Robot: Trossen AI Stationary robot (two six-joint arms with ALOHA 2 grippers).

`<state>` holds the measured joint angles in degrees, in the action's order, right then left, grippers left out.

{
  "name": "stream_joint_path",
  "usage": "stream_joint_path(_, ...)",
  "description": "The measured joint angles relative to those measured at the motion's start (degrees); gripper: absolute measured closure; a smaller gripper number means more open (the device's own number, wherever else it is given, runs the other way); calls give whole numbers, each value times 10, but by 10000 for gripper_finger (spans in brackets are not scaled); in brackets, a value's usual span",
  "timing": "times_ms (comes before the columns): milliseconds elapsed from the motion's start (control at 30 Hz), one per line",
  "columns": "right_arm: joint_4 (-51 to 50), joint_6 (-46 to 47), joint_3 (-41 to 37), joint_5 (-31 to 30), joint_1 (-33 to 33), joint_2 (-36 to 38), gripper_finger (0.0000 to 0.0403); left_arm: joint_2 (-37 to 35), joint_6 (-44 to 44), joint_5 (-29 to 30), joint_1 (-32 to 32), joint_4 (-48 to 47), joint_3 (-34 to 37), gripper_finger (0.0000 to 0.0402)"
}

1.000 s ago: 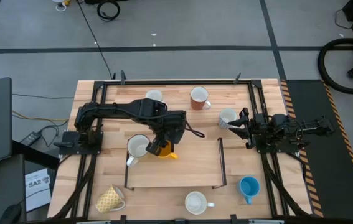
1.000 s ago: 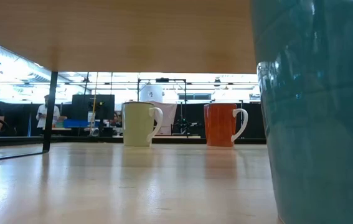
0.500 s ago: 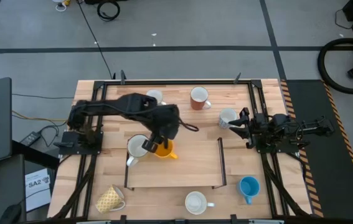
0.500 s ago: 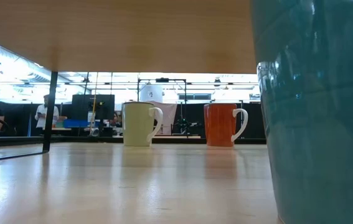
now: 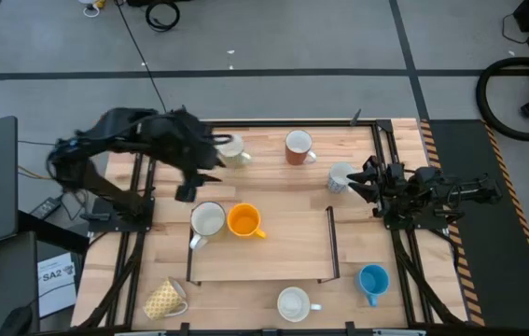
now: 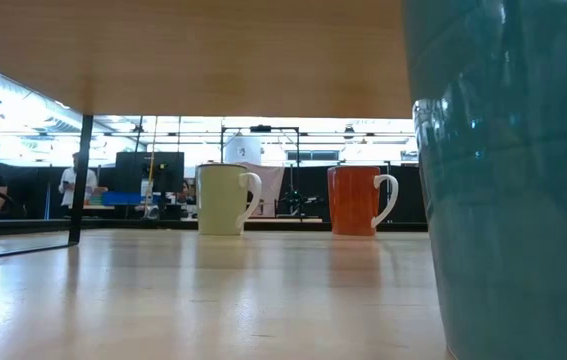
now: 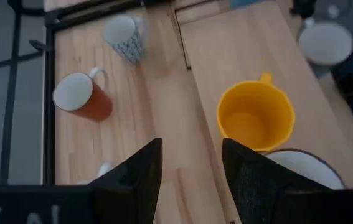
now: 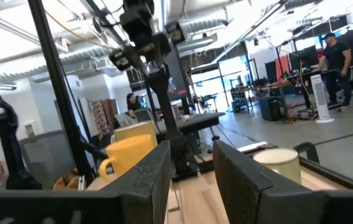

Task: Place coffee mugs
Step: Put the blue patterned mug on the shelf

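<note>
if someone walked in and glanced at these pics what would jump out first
Probably the orange mug, standing upright near the middle of the wooden table beside a white mug, with nothing gripping it. Next, the left gripper, open and raised over the table's left side, up and away from that pair. In the low view a blue mug fills the right of the picture, with a cream mug and a reddish-brown mug beyond.

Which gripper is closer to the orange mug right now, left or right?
Left. The left gripper hangs just off the orange mug, toward the table's left edge. The right gripper sits farther away, near the right edge.
</note>
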<state>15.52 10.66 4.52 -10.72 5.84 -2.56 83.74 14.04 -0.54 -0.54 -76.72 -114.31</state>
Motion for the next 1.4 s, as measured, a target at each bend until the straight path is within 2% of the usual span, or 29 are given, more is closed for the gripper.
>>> stream_joint_path(133,-15,-6,38,-5,0,-31,275,-113,-32,-4,0,92,168,228)
stream_joint_path(300,-101,-1,118,-55,-1,-92,275,-269,-60,10,0,237,383,228)
stream_joint_path(400,-173,3,179,-85,-1,-142,275,-344,-81,37,0,284,471,228)
stream_joint_path(533,-274,3,272,-108,-11,-214,275,-425,-107,65,0,328,555,228)
stream_joint_path(800,-464,3,435,-108,-84,-354,275,-525,-134,69,0,353,649,228)
stream_joint_path(967,-555,0,506,-59,-155,-427,275,-541,-134,69,0,355,671,228)
stream_joint_path(1133,-621,-41,540,9,-231,-483,275,-540,-134,69,0,356,671,228)
stream_joint_path(1400,-725,-140,547,69,-329,-537,275,-538,-134,69,0,354,671,228)
